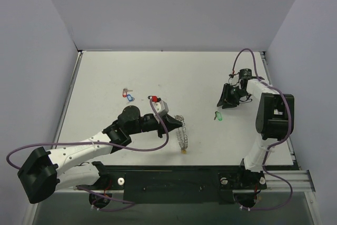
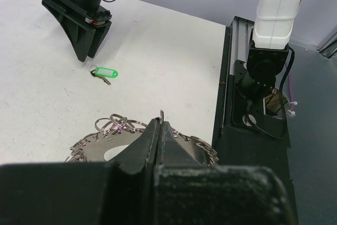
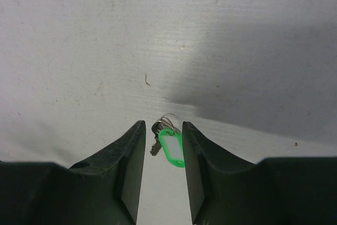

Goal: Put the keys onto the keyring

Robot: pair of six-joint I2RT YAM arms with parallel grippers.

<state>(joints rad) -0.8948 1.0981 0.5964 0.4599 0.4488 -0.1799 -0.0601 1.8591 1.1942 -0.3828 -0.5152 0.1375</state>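
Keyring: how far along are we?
Done: nothing visibly threaded; the keyring shows only its yellow tag. In hand: left gripper shut on the keyring, right gripper open, just short of the green key on the table. Left: green key, plus red key and blue key lying loose.

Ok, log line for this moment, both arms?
left gripper: shut on keyring | right gripper: open, lined up on green-tagged key, not gripping it | other keys: loose on table
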